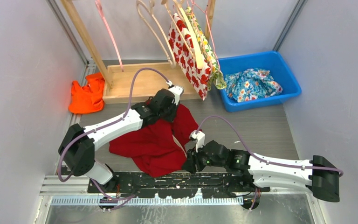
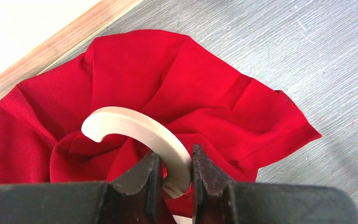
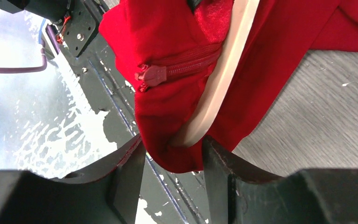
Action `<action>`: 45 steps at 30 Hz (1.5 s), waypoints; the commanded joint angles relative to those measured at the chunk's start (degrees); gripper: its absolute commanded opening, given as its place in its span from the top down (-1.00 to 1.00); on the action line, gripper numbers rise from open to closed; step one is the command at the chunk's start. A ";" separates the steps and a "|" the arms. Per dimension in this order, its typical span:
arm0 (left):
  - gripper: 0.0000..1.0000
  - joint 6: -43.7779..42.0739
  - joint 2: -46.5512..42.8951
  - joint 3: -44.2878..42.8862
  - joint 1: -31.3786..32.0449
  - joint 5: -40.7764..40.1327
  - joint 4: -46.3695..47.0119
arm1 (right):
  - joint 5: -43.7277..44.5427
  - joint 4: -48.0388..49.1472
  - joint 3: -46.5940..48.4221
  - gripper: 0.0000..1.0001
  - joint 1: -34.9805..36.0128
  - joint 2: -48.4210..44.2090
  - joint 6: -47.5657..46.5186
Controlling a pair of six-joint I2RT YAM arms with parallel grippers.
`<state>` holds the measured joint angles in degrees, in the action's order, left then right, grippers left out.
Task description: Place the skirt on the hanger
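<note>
The red skirt (image 1: 154, 144) lies crumpled on the grey table between both arms. My left gripper (image 1: 170, 100) is at its far end, shut on the cream wooden hanger's hook (image 2: 135, 128), which curls out above the gathered red fabric (image 2: 191, 88); the jaws (image 2: 176, 163) pinch the hook's stem. My right gripper (image 1: 189, 163) is at the skirt's near corner. There its jaws (image 3: 173, 151) stand open around a fold of the skirt (image 3: 168, 107) with the tip of the hanger's arm (image 3: 223, 79) inside it. A red zipper (image 3: 177, 67) runs just above.
A wooden rack (image 1: 140, 81) at the back carries empty hangers (image 1: 156, 28) and a strawberry-print garment (image 1: 189, 51). An orange cloth (image 1: 86, 95) lies back left. A blue bin (image 1: 251, 57) with floral fabric (image 1: 254, 84) stands back right. The black mounting plate (image 3: 116, 116) runs under the skirt's near corner.
</note>
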<state>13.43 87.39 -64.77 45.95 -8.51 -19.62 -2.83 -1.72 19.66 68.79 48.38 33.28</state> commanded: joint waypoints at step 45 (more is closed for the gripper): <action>1.00 -8.35 -4.99 -12.92 -0.52 0.49 -13.71 | 12.12 -34.87 43.60 0.98 2.31 2.04 -15.89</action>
<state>10.74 84.88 -77.89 45.60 -6.94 -27.49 4.40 -37.93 53.60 71.22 51.27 23.09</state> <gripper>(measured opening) 0.222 0.149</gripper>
